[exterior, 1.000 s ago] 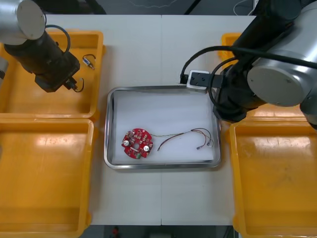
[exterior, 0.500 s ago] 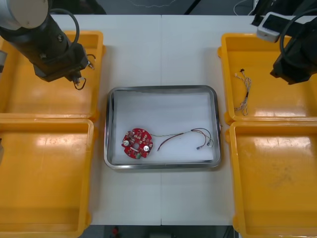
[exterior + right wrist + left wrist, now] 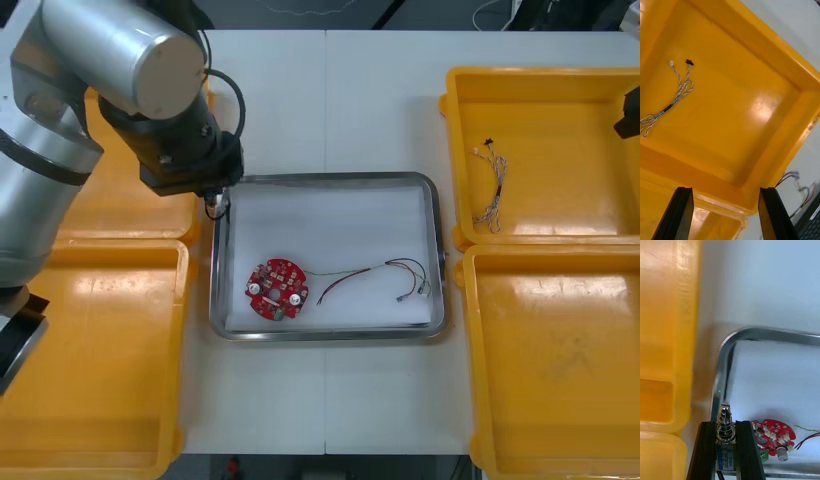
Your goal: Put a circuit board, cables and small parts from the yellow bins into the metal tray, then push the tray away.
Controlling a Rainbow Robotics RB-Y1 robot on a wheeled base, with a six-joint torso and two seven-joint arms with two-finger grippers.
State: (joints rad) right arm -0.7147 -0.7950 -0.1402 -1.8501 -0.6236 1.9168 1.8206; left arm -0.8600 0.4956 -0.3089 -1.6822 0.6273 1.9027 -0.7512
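Now your left gripper (image 3: pixel 213 200) hangs over the far left corner of the metal tray (image 3: pixel 330 179), clamped on a small metal part (image 3: pixel 724 419). The circuit board (image 3: pixel 277 289) lies inside, near left. Your right gripper (image 3: pixel 726 193) stands wide and empty above the far right yellow bin (image 3: pixel 560 80).

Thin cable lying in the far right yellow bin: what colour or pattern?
It's a twisted blue and white cable, clearest in the right wrist view.
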